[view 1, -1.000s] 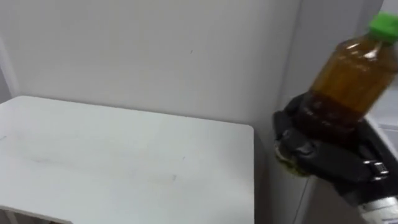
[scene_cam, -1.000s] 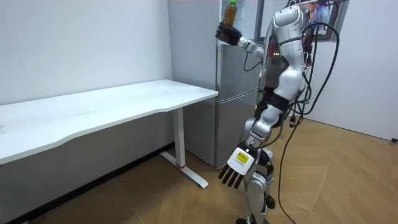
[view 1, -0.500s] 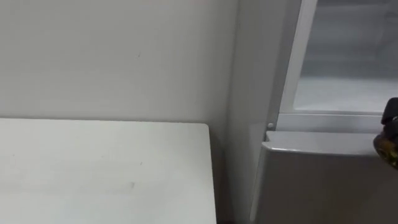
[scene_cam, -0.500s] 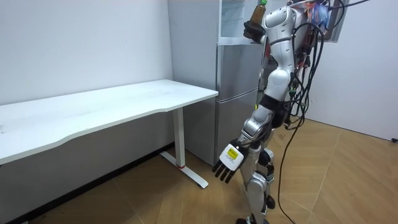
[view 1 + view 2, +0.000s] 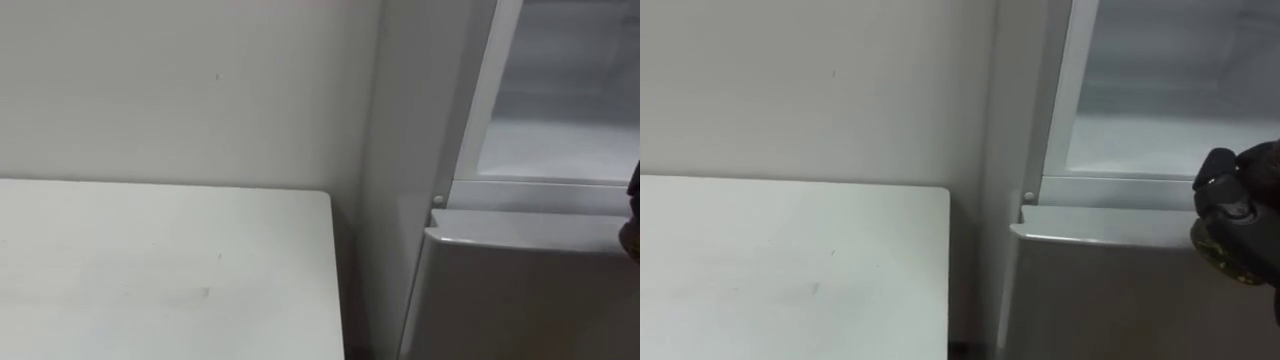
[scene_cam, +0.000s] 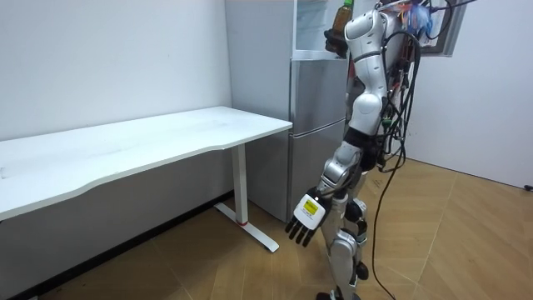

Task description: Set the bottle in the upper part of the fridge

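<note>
In the room view I stand right in front of the grey fridge (image 6: 316, 125). My right hand (image 6: 335, 37) is raised to the open upper compartment (image 6: 310, 25), shut on an amber bottle (image 6: 342, 17) with a green cap. In the right eye view, the dark right hand (image 5: 1243, 200) is at the right edge, level with the compartment's sill. The bottle's amber base (image 5: 1218, 250) shows under the fingers. The upper compartment's pale inside (image 5: 1160, 100) lies just beyond the hand. My left hand (image 6: 305, 221) hangs at my side, fingers straight and holding nothing.
A white table (image 5: 790, 270) stands to the left of the fridge, against the wall, its right edge close to the fridge's side. The shut lower fridge door (image 5: 1120, 300) is below the sill. Wooden floor (image 6: 466, 242) spreads behind me.
My head view has swung right, from the table to the fridge. My body has turned towards the fridge, and the right hand has carried the bottle across to the open upper compartment.
</note>
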### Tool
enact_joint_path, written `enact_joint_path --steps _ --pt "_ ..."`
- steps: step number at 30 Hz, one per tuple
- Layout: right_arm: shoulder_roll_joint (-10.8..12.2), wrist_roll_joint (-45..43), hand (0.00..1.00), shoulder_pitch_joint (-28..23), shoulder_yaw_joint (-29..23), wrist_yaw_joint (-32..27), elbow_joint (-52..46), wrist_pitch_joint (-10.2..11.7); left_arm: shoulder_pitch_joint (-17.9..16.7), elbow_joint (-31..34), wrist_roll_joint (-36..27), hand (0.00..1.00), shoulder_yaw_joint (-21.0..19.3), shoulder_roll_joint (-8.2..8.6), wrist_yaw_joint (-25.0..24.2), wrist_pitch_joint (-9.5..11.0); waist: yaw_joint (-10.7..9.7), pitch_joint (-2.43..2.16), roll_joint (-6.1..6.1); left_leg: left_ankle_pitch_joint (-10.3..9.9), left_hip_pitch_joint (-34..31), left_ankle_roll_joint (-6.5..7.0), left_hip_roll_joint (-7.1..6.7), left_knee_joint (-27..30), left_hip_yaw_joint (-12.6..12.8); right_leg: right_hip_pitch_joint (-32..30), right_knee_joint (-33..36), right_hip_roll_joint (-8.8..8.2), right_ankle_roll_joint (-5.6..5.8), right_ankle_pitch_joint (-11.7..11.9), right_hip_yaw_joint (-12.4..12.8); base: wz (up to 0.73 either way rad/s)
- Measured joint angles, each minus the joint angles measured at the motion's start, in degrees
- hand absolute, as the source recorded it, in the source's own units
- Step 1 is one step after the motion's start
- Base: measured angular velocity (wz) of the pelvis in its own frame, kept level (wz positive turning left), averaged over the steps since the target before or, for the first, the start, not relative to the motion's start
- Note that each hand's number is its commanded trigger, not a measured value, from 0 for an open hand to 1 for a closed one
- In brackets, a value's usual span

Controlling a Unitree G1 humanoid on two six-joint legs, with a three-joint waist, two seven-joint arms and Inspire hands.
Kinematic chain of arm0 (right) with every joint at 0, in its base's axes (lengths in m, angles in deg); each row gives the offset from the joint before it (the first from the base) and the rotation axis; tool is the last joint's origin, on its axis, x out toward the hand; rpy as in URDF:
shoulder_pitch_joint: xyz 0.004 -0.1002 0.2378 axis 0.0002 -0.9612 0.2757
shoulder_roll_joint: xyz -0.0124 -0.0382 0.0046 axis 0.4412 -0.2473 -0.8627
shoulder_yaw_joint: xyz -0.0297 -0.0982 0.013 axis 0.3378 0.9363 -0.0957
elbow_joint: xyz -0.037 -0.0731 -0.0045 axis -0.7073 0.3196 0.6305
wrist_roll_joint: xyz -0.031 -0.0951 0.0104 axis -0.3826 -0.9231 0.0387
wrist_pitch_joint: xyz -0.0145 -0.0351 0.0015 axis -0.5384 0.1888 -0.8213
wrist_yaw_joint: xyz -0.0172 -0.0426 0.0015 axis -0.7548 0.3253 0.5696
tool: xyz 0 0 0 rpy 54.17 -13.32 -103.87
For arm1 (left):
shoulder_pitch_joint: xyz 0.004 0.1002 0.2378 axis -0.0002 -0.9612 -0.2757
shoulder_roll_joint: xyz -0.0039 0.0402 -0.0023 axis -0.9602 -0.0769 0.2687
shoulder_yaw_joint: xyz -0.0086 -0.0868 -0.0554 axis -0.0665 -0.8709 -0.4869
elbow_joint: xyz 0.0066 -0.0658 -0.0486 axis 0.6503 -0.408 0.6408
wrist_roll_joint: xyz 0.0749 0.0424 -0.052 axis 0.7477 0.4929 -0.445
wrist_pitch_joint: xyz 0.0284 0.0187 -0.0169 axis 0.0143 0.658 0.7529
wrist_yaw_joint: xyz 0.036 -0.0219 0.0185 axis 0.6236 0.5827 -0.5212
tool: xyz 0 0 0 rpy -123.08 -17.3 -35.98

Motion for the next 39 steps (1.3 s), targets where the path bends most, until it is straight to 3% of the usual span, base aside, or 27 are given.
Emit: enact_joint_path --steps 8,14,21,26,34,37,39 --pt "0.00 -0.03 1.00 0.00 0.05 0.04 0.05 0.00 0.20 -0.97 0.10 0.00 0.01 -0.20 -0.03 -0.07 0.13 0.25 -0.24 -0.11 -0.35 -0.11 0.07 -0.15 0.05 -0.33 0.24 0.05 0.00 0.00 0.03 0.00" --pt "0.00 0.13 1.00 0.11 0.06 -0.08 1.46 -0.06 1.31 -0.82 -0.05 0.00 -0.02 -0.21 0.00 -1.60 1.01 0.40 -0.49 -0.15 -0.15 -0.17 0.23 -0.17 0.40 -0.20 0.08 0.25 -0.03 0.02 0.33 -0.01" --pt "-1.64 0.32 1.00 5.59 0.05 -3.40 9.31 -0.93 2.28 -1.49 0.00 0.00 -0.01 -1.07 0.00 -1.59 1.63 0.82 -1.25 -0.15 -0.01 -0.17 0.23 -0.18 0.43 0.00 -0.02 0.28 -0.05 0.03 0.31 0.00" --pt "-1.73 0.32 1.00 7.57 0.37 -4.20 9.41 -0.95 2.29 -3.05 0.00 0.00 0.11 -1.12 -0.23 -1.60 1.82 0.94 -1.12 -0.15 0.33 -0.17 0.28 -0.17 0.10 0.96 -0.74 0.35 -0.03 0.04 -0.10 0.03" --pt "-1.79 0.28 1.00 10.57 0.80 -4.64 14.07 -0.95 2.41 -2.95 0.77 0.00 -0.19 -1.30 -0.41 -2.19 3.91 0.97 -0.72 -0.44 0.90 -0.40 0.77 -0.06 0.14 1.72 -1.10 0.77 -0.12 0.10 -0.27 0.00" --pt "-3.03 1.27 1.00 13.39 0.89 -4.66 17.82 -1.09 2.74 -2.62 0.77 0.00 -0.74 -1.29 -0.41 -2.84 4.26 0.66 -0.33 -0.44 0.87 -0.43 0.82 -0.04 0.01 1.72 -1.00 0.78 -0.13 0.11 -0.41 0.01" --pt "-5.37 1.21 1.00 16.18 1.20 -5.50 20.70 -2.58 3.12 -1.86 0.78 0.00 -1.58 -1.35 -0.41 -2.96 4.45 0.63 -0.34 -0.43 0.80 -0.43 0.78 -0.01 -0.10 1.65 -0.83 0.74 -0.13 0.10 -0.48 0.00"
